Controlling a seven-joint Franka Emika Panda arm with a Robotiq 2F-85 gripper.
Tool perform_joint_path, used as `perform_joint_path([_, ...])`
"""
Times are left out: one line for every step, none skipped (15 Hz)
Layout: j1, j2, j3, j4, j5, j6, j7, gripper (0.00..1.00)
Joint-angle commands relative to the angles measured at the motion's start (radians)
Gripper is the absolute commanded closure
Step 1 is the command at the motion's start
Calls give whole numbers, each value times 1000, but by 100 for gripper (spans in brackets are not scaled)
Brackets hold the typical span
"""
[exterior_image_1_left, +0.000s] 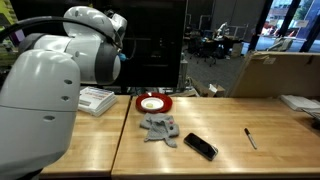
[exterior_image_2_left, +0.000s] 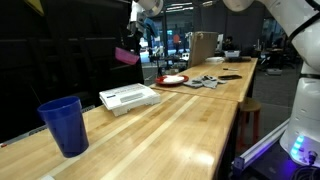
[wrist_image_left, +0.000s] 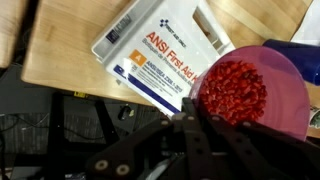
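In the wrist view my gripper (wrist_image_left: 190, 118) is shut on the near rim of a pink bowl (wrist_image_left: 280, 95) filled with small red pieces (wrist_image_left: 235, 90). The bowl hangs in the air above the table's end. Below it lies a white first aid kit box (wrist_image_left: 165, 50), and a blue cup (wrist_image_left: 305, 55) shows at the right edge. In an exterior view the bowl (exterior_image_2_left: 127, 55) hangs high under the gripper (exterior_image_2_left: 133, 42), above the first aid box (exterior_image_2_left: 130, 97) and beyond the blue cup (exterior_image_2_left: 63, 125). The arm's bulk hides the gripper in the exterior view that also shows the box (exterior_image_1_left: 97, 100).
On the wooden table (exterior_image_1_left: 230, 115) there are a red plate (exterior_image_1_left: 154, 102), a crumpled grey cloth (exterior_image_1_left: 160, 128), a black phone (exterior_image_1_left: 200, 146) and a pen (exterior_image_1_left: 250, 138). A cardboard box (exterior_image_1_left: 275, 72) stands at the far edge. The table's edge drops off beneath the bowl.
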Motion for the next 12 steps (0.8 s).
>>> perform_joint_path([48, 42, 30, 43, 41, 57, 62, 99])
perform_joint_path([58, 56, 41, 53, 59, 71, 78, 99])
perform_joint_path([69, 71, 48, 64, 74, 78, 96, 99])
perform_joint_path([80, 89, 59, 84, 87, 66, 106, 99])
perform_joint_path([93, 105, 64, 102, 95, 44, 126, 99])
perform_joint_path([105, 130, 72, 137, 107, 20, 137, 99])
perform_joint_path([114, 143, 81, 156, 120, -1, 158, 99])
perform_joint_path([124, 160, 87, 179, 133, -16, 178, 99])
perform_joint_path([135, 167, 89, 193, 141, -25, 201, 99])
perform_joint_path([140, 168, 96, 193, 148, -25, 220, 99])
perform_joint_path([149, 177, 100, 207, 154, -27, 239, 99])
perform_joint_path([157, 177, 104, 209, 159, -27, 258, 99])
